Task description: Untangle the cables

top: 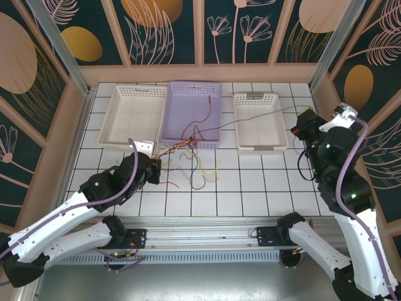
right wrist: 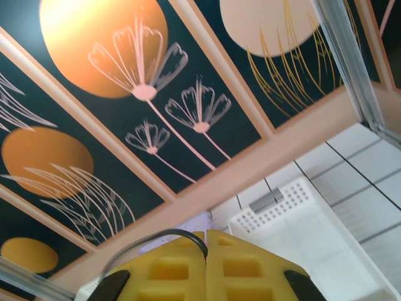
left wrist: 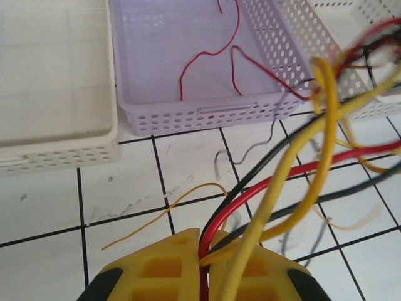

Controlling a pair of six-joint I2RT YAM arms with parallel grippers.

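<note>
Item: yellow-fingered left gripper [left wrist: 205, 243], clamped on thin red, yellow and black cables [left wrist: 326, 94]; right gripper [right wrist: 205, 241], pinching one thin dark cable [right wrist: 160, 232]. Advice: draw apart slowly, watching for snags.

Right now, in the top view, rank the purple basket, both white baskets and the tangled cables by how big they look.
1. Left white basket and purple basket: they look about alike, so no ranking between them.
2. Right white basket, slightly smaller.
3. Tangled cables, the smallest patch.
</note>
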